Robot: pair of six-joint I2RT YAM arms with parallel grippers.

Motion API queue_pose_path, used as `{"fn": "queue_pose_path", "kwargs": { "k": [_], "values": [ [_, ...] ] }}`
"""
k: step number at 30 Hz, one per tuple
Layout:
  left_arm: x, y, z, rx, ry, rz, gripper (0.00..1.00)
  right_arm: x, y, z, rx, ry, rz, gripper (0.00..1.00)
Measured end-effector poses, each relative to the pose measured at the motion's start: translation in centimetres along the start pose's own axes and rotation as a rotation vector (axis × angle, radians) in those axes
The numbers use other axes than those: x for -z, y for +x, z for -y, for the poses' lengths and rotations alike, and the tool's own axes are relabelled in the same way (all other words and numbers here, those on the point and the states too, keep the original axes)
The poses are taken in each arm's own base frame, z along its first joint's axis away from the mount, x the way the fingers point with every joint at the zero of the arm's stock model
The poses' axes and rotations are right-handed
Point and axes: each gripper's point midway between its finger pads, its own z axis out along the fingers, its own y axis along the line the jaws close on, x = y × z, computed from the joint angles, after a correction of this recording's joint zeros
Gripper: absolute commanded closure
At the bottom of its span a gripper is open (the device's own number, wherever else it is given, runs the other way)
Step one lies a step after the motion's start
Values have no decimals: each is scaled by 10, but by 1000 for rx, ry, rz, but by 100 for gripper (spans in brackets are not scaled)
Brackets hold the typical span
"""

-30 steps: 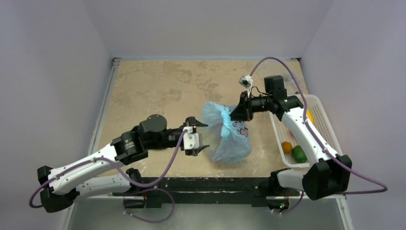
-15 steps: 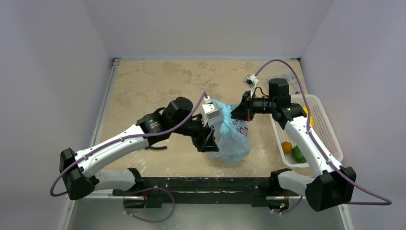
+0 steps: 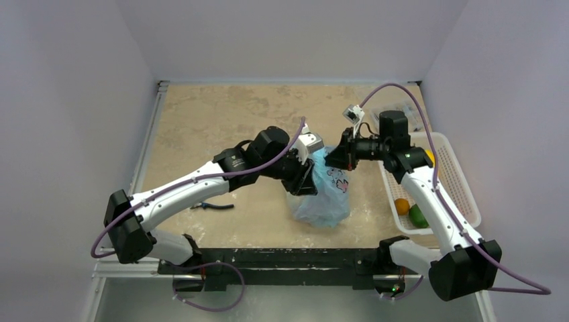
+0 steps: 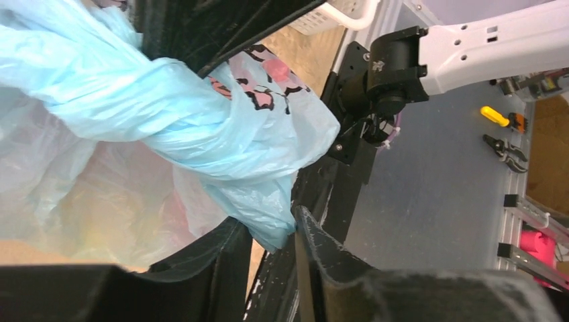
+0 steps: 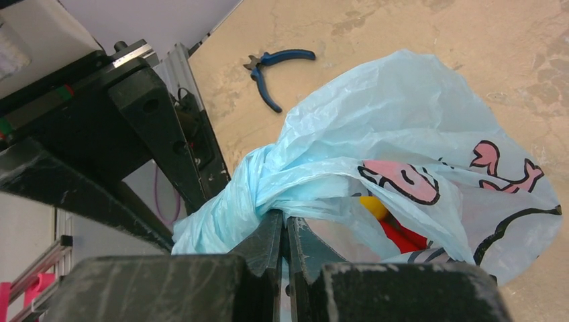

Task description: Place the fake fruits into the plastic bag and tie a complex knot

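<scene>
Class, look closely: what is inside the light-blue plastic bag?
Inside the plastic bag, a yellow fruit and a red fruit show; anything else is covered by the crinkled film.

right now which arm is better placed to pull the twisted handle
Left, likely: left gripper straddles the end of the twisted handle, jaws apart; right gripper is shut, anchoring the plastic bag.

So the right gripper [image 5: 284, 225] at the bottom middle is pinched tight on a twisted bunch of the light-blue bag [image 5: 402, 114], which fills the right side with red and yellow fruits [image 5: 401, 239] showing through, and blue pliers [image 5: 272, 70] lie on the table [image 5: 416, 33] up top.
</scene>
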Motion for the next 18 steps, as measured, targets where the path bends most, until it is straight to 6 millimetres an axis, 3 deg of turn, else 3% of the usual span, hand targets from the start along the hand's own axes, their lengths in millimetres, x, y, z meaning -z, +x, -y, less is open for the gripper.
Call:
{"fn": "queue_pose_path", "kwargs": {
  "k": [4, 10, 18],
  "values": [
    [2, -1, -11, 14, -44, 6, 100, 1, 2, 0, 13, -1, -7, 100],
    [10, 4, -38, 45, -127, 13, 100, 2, 11, 1, 27, 1, -37, 100],
    [27, 19, -48, 14, -178, 28, 100, 12, 5, 5, 64, 26, -50, 100]
  ]
}}
